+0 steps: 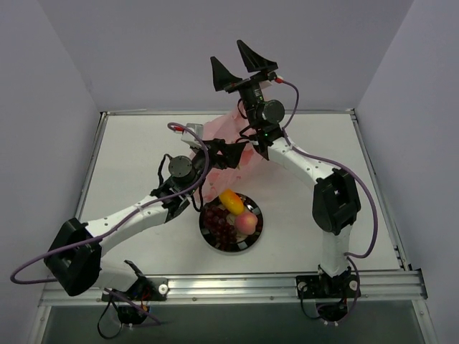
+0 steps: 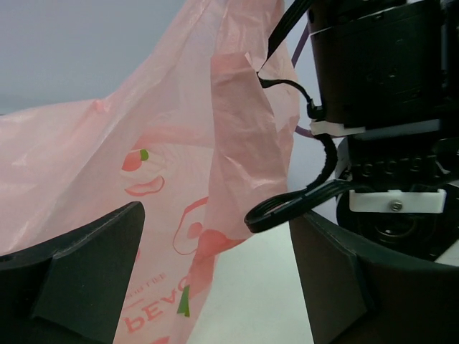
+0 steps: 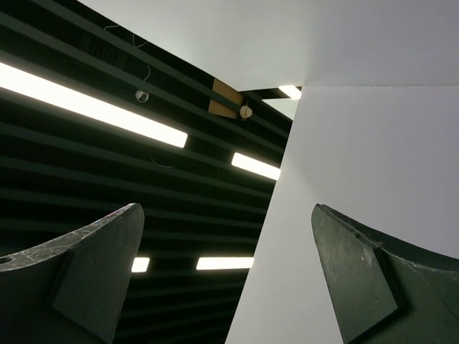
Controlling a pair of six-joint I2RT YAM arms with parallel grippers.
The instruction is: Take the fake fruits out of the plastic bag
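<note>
- Right hand (image 1: 226, 51): raised high over the desk (image 1: 129, 158), fingers spread wide, empty; its wrist view shows only ceiling and wall.
- Left hand (image 1: 233, 154): fingers wide apart, gripping nothing; pink film hangs between them, contact unclear.
- One plastic bag (image 2: 143, 143): far side of the desk, partly hidden by the right arm.
- Three fake fruits: mango (image 1: 230, 201), peach (image 1: 246, 223) and grape bunch (image 1: 219, 221), outside the bag.
- One round dish (image 1: 252, 242): holds all three, nearer than the left hand; the grapes are dark and hard to make out.
</note>
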